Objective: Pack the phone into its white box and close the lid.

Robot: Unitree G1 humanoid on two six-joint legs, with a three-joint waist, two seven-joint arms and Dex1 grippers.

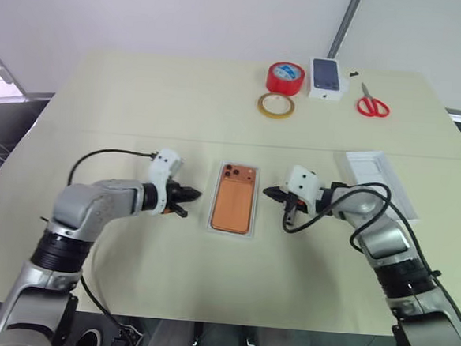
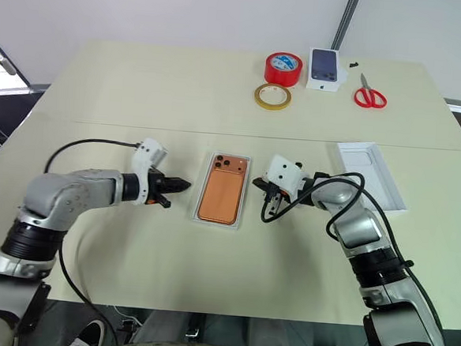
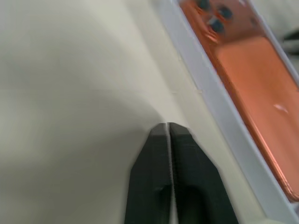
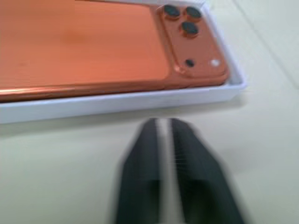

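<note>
Orange-copper and slim, the phone (image 1: 235, 203) is lying back-up inside the white box (image 1: 215, 206), a shallow tray whose thin walls are showing all around it. The tray is sitting near the middle of the table (image 1: 141, 95), a little closer to the near edge than to the far one. Its long axis is running from the near edge toward the far edge, with the dark lens cluster at the far end.

The left tool (image 1: 191, 195) is hovering just beside the tray's left long wall, its two black fingers pressed together and gripping nothing. The right tool (image 1: 272, 192) is sitting just beside the right long wall, fingers likewise closed and empty. Both are pointing inward at the tray from opposite sides.

The lid (image 1: 379, 180), a plain white cover with a raised rim, is resting apart from the tray, over toward the table's right edge. It is lying past the right arm's forearm, and its long axis is slanting a little relative to the tray's. Judging from this layout, the phone is already packed and closing is what remains; the right arm is plainly the nearer one to the lid, which lies to the right of that tool, away from where it is pointing.

Along the far edge are sitting a red tape roll (image 1: 285, 77), a tan tape ring (image 1: 275, 106), a small box with a phone picture (image 1: 326, 78) and red-handled scissors (image 1: 371, 103).
</note>
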